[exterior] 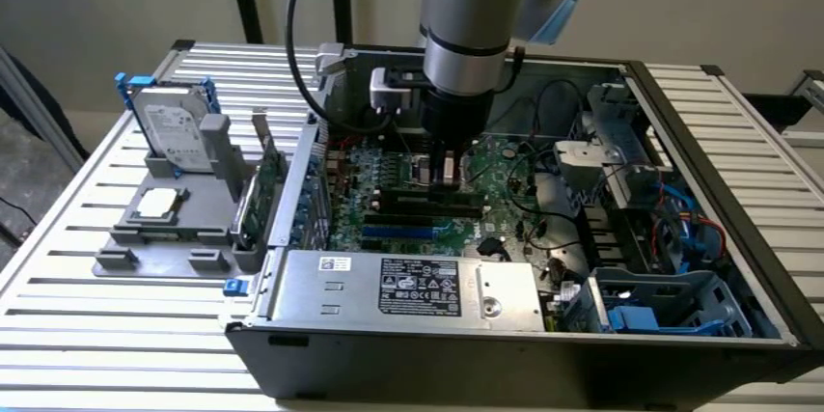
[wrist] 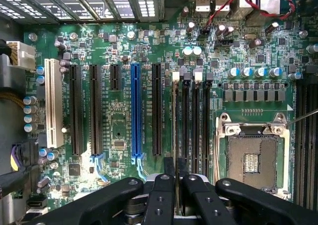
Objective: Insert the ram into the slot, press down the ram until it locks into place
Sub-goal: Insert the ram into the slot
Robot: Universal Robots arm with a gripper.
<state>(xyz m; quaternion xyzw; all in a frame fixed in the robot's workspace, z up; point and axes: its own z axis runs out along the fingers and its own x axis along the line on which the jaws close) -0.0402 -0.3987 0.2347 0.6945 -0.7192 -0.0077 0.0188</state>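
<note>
A robot arm [exterior: 470, 36] reaches down into an open computer case [exterior: 515, 369] on the slatted bench [exterior: 116, 335], its end effector [exterior: 447, 169] just above the green motherboard [exterior: 496, 163].

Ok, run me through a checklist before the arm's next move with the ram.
1. Ram held in the gripper: ok.
2. Ram running along the black memory slot, not the blue socket: ok.
3. Ram down in the slot: cannot tell, it is seen edge-on.
4. White end clip open: cannot tell.
5. Red cable clear of the slot: ok.
</note>
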